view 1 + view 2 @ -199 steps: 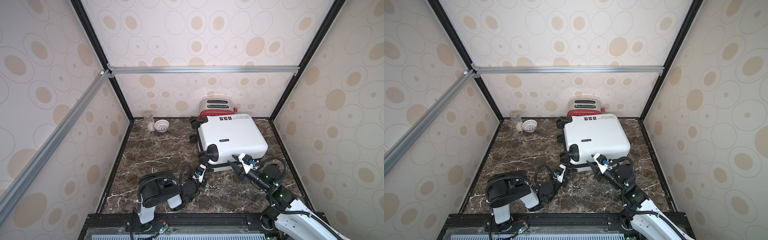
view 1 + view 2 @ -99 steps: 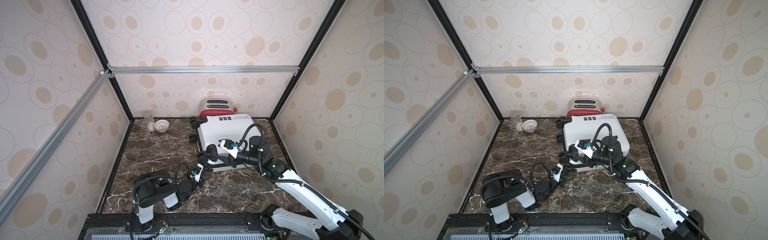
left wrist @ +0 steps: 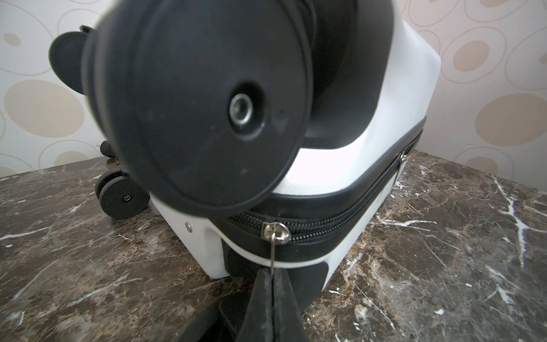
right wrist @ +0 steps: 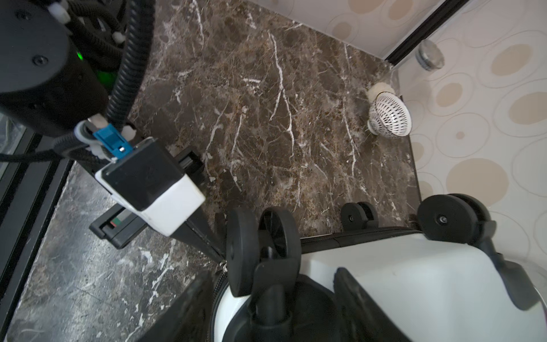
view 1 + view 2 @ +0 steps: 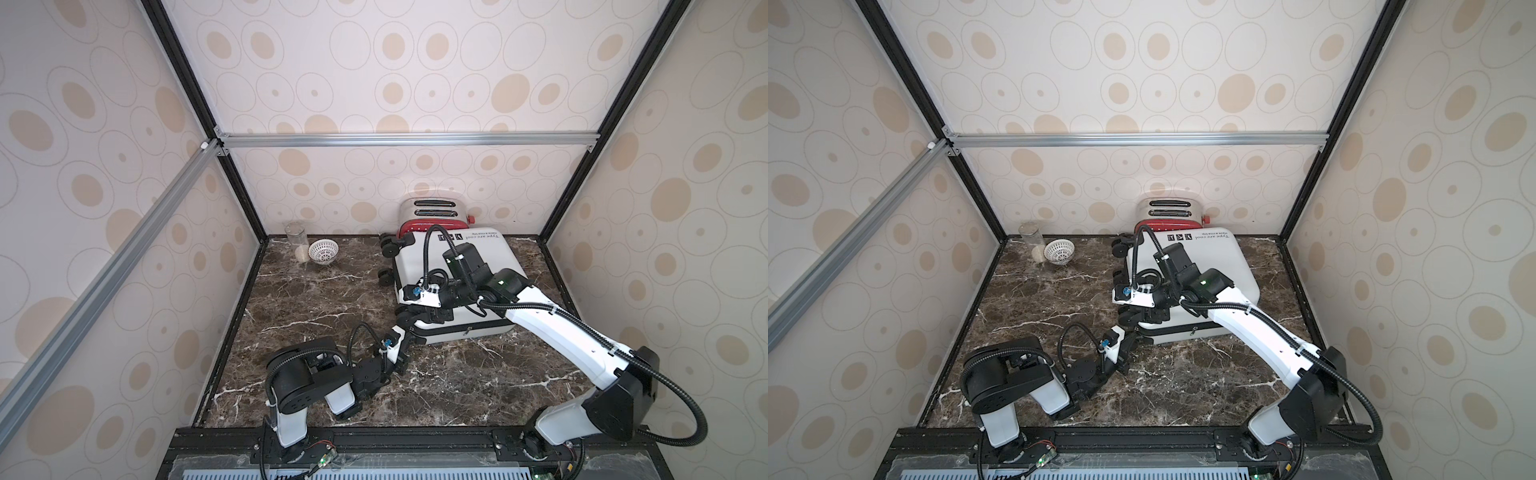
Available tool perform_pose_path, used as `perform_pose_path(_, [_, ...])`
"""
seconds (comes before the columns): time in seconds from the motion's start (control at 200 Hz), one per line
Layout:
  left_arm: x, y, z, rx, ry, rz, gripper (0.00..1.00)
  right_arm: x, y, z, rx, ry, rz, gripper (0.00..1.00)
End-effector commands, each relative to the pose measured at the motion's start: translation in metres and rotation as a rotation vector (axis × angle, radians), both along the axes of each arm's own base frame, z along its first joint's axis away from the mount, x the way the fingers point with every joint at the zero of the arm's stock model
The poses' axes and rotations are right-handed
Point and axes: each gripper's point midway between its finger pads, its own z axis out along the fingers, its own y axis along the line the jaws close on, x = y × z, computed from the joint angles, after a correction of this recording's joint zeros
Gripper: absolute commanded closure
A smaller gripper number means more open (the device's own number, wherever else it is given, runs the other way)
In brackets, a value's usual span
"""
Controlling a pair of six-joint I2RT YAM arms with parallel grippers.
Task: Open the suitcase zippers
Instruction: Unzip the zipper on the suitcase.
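The suitcase (image 5: 498,257) lay flat on the worktop (image 5: 324,299), toward the far right and just in front of the toaster (image 5: 432,216), with its wheels facing left. We had the left pincer (image 3: 273,277) low at the case's near left corner. It was squeezed fully together on the thin metal tab of the zipper pull (image 3: 271,251), and the slider sat on the zippers (image 3: 340,225) right under a wheel. A second pull (image 3: 403,155) hung further right along the near side.

The right pincer (image 4: 273,275) reached in from above at that same corner. Its jaws were spread wide, one on each side of the near left wheel (image 4: 242,251), and gripping nothing that we could see.

We judged the step in hand to be drawing this slider round the corner, with little of the band opened yet; how much had parted we could not tell. The next move called for the right arm to steady the case at the wheel mount. The left arm would then drag the tab along the line of the band, kept low and taut so the light case did not slide.
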Motion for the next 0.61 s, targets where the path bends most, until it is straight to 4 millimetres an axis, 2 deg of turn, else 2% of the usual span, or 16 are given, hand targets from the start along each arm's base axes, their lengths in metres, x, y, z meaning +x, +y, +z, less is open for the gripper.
perform_pose_path(0.0, [-0.001, 0.004, 0.059, -0.223, -0.123, -0.007, 1.00, -0.006, -0.005, -0.012, -0.100, -0.004, 0.041, 0.31])
perform_pose_path(0.3, [-0.004, 0.002, 0.059, -0.224, -0.120, -0.028, 1.00, 0.009, 0.013, -0.026, -0.158, 0.039, 0.023, 0.30])
perform_pose_path(0.6, [-0.004, 0.003, 0.061, -0.219, -0.130, -0.028, 1.00, -0.001, 0.011, -0.048, -0.254, 0.168, 0.070, 0.34])
